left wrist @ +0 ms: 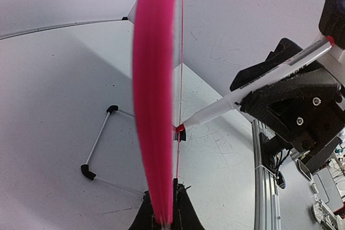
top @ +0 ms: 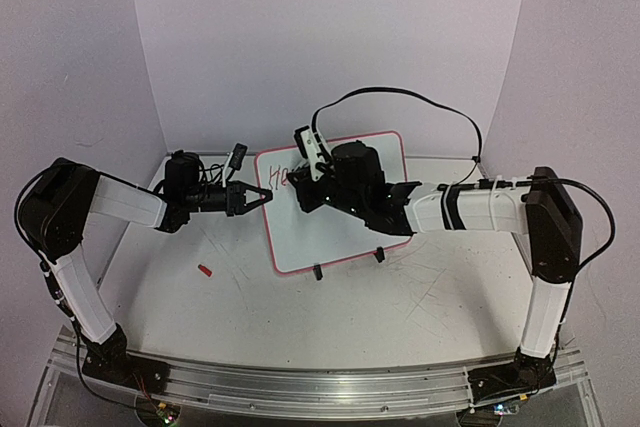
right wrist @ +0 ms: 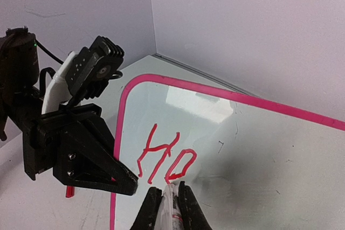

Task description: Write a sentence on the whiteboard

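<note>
The whiteboard (top: 310,242) stands tilted at mid table, white with a pink rim, on two black clip feet (top: 317,272). Red letters "HO" (right wrist: 164,157) are at its upper left. My left gripper (top: 262,195) is shut on the board's left rim; in the left wrist view the rim (left wrist: 156,106) runs edge-on between its fingers (left wrist: 186,214). My right gripper (right wrist: 171,204) is shut on a white marker (right wrist: 173,208). The marker's red tip (left wrist: 180,128) touches the board at the "O". The marker (top: 315,152) lies along the right gripper's fingers.
A small red cap (top: 204,270) lies on the table left of the board. A thin wire frame with black corners (left wrist: 99,144) lies behind the board. White walls close the table at back and sides. A cable (top: 400,97) arcs over the right arm.
</note>
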Tool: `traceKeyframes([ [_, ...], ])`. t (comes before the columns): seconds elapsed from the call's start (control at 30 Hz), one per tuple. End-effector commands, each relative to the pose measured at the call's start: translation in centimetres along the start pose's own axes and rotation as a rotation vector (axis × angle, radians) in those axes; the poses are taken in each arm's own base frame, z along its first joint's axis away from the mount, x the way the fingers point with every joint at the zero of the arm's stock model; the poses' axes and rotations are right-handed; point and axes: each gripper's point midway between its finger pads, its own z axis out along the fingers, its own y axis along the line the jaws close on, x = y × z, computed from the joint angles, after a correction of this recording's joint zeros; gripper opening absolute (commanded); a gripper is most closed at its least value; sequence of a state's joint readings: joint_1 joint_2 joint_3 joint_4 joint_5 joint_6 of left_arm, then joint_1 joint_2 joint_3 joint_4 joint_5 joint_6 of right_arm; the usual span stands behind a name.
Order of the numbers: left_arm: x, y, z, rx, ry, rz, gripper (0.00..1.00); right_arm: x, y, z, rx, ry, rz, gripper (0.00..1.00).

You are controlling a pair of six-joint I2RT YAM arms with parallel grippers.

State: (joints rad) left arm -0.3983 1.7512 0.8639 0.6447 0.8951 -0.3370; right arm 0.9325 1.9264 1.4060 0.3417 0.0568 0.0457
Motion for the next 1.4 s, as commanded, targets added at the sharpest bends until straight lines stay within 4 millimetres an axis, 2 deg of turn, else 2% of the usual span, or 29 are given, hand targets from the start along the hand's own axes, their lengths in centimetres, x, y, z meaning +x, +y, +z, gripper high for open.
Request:
traceKeyframes([
  [0.0,-2.2,0.5,-0.1,-0.057,-0.049,0.137,0.0,-0.5,-2.3,-0.9,0.095,0.001,-0.015,0.0],
  [0.2,-2.2,0.5,-0.1,-0.058,-0.048,0.137,0.0,-1.7,-2.9,-1.5,0.128,-0.029,-0.024,0.0],
  [0.33,-2.1,0.6,-0.1,-0.059,-0.044,0.132,0.0,-4.4,-1.4,-2.8,0.04,-0.103,-0.015,0.0],
  [0.43,-2.1,0.6,-0.1,-0.057,-0.045,0.133,0.0,-5.5,-0.9,-3.5,-0.02,-0.132,0.016,0.0],
  [0.63,-2.3,0.4,-0.2,-0.06,-0.049,0.141,0.0,-4.0,-2.7,-2.3,-0.012,-0.096,0.052,0.0],
  [0.77,-2.2,0.5,-0.1,-0.057,-0.046,0.137,0.0,-3.9,-2.8,-1.5,0.0,-0.093,0.037,0.0],
  [1.07,-2.2,0.5,0.0,-0.055,-0.043,0.135,0.0,-4.1,-3.5,-1.6,0.037,-0.098,0.018,0.0],
  [1.37,-2.2,0.5,0.0,-0.052,-0.043,0.136,0.0,-4.0,-3.7,-0.9,0.056,-0.099,0.011,0.0],
])
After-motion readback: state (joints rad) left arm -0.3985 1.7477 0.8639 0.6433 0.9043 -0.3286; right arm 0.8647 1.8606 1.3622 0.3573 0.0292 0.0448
